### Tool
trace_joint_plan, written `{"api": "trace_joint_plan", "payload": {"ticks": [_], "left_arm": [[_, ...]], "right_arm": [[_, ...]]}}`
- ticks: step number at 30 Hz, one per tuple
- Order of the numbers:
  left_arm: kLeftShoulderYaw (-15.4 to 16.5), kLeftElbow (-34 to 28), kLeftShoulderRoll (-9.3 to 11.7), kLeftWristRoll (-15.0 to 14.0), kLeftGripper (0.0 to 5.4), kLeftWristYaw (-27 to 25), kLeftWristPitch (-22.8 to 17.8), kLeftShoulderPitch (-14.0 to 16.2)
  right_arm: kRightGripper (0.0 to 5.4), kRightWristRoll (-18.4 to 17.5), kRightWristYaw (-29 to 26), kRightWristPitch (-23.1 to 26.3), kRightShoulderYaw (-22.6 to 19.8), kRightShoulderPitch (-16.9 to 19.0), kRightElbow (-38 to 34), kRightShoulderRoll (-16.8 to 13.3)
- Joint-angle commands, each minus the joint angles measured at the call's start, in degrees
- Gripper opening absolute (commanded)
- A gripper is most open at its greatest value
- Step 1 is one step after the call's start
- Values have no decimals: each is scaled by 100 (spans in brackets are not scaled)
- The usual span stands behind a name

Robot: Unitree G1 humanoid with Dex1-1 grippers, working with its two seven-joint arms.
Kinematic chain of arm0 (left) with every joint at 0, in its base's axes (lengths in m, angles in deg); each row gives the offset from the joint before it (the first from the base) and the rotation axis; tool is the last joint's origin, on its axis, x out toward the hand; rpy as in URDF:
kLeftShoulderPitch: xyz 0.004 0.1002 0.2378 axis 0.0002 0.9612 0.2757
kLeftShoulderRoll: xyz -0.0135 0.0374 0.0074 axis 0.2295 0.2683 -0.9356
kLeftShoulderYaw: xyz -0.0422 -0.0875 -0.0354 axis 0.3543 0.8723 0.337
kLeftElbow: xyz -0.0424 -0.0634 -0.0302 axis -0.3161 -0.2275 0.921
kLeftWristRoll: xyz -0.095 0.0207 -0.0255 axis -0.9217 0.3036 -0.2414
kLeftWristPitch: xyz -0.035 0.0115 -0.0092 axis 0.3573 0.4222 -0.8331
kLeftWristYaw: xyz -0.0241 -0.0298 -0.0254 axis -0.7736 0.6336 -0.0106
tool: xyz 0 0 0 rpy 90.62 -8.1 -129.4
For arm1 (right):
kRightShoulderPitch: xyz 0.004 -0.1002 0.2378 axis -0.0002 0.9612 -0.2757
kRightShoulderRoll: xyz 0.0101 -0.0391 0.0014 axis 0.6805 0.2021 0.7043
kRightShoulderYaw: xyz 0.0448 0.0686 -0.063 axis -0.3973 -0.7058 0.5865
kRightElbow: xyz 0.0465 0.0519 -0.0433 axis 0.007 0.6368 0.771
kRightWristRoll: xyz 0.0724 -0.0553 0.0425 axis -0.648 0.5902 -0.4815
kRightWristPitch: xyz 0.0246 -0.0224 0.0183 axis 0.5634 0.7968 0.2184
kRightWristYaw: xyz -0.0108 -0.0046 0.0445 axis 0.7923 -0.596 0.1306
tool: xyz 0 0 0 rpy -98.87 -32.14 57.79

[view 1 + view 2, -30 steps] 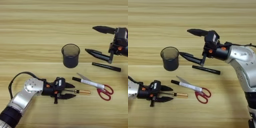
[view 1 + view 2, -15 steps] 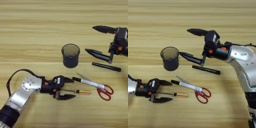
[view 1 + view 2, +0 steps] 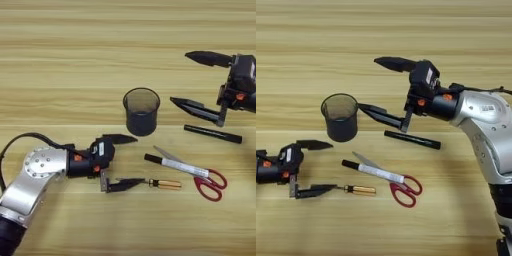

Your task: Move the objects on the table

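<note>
Left gripper (image 3: 122, 162) open, lower finger raised above amber-handled screwdriver (image 3: 162, 184): light, stiff, rolls; grip handle. Right gripper (image 3: 376, 85) open, just right of pen cup (image 3: 340, 117).

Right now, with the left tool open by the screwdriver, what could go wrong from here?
1. The left tool is open with its lower finger above the shaft of the screwdriver; closing there might push it away rather than grip it.
2. The marker lies across the scissors, so moving one may drag the other.
3. The open right tool sits close to the cup and could knock it.
</note>
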Motion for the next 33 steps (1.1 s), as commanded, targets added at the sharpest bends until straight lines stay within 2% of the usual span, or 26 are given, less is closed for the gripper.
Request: {"api": "trace_joint_plan", "payload": {"ticks": [1, 5, 16, 21, 27, 30, 33], "left_arm": [[255, -222, -118, -269, 536, 198, -66, 13], [471, -421, -249, -529, 536, 390, -81, 68], [908, -883, -607, -769, 536, 1275, -134, 261], [1071, -896, -842, -729, 536, 1757, -166, 229], [1154, -796, -1081, -494, 536, 2446, -322, 130], [1136, -718, -1142, -349, 536, 2620, -251, 148], [1168, -670, -1279, -328, 536, 2803, -182, 165]], "right_arm": [[540, -61, 30, -64, -146, 41, -9, 11], [540, -96, 69, -78, -253, 120, -17, 38], [540, -157, 341, -238, -496, 605, -241, 192], [540, -153, 551, -288, -487, 804, -377, 338], [540, -69, 879, -382, -497, 925, -355, 538], [540, 86, 1107, -516, -472, 958, -289, 667], [540, 191, 1393, -648, -487, 958, -154, 862]]}}
